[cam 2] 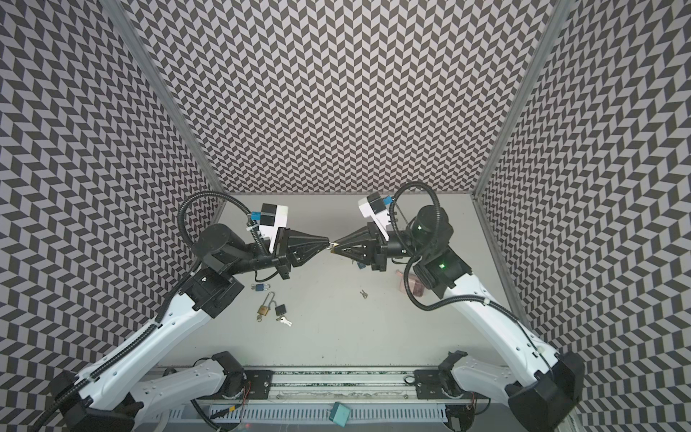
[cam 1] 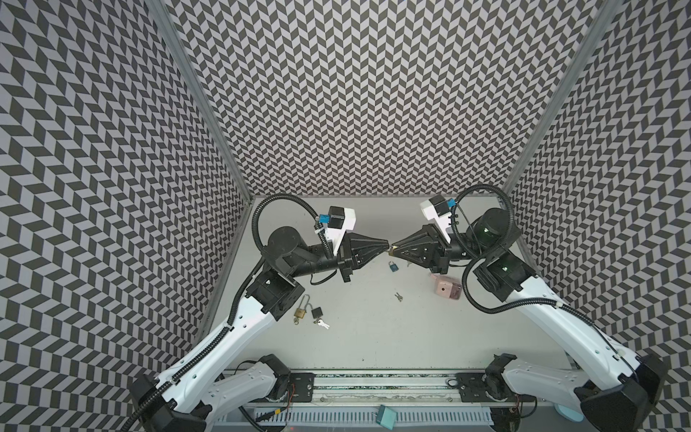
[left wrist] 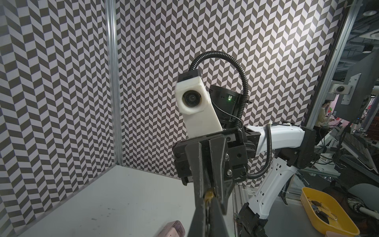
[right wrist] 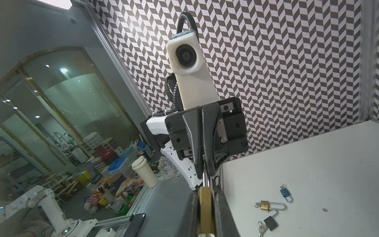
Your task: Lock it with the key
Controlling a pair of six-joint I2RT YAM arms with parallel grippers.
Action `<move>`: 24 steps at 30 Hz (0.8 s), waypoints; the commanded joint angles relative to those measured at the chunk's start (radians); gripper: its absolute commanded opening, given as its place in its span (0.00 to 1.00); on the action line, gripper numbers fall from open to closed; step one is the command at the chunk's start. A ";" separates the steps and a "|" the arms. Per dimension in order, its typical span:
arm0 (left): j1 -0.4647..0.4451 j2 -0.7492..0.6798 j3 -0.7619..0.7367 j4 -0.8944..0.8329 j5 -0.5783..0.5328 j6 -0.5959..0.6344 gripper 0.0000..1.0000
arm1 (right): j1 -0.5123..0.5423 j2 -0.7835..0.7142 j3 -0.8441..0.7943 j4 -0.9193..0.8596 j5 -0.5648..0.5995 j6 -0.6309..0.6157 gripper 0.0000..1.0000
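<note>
We find the right gripper (cam 1: 395, 249) clamped on the lock (right wrist: 205, 203) above the table's (cam 1: 374, 336) middle, well clear of every edge; the left gripper (cam 1: 386, 246), tip to tip, pinches what appears to be the key (right wrist: 205, 178).

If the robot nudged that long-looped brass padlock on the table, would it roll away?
Probably not: the brass padlock lies flat on the table, so it would likely slide, not roll. It looks like solid metal, so it is probably heavy for its size. The key at its base would probably come along if lifted.
</note>
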 commanded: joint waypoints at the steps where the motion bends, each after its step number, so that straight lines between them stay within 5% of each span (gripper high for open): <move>1: -0.085 0.044 -0.048 -0.013 0.129 -0.052 0.00 | 0.029 -0.005 0.026 0.076 0.198 -0.102 0.00; 8: -0.102 0.067 -0.062 0.018 0.138 -0.070 0.00 | 0.031 0.007 0.014 0.196 0.141 -0.025 0.00; 16: -0.109 0.063 -0.052 -0.029 0.068 -0.025 0.00 | 0.034 0.050 -0.009 0.448 0.015 0.275 0.00; 20: -0.110 0.070 -0.026 -0.051 0.054 -0.014 0.00 | 0.034 0.038 0.000 0.327 0.050 0.226 0.00; 24: -0.106 0.068 -0.006 -0.093 0.032 0.008 0.00 | 0.030 0.019 0.049 0.059 0.151 0.001 0.00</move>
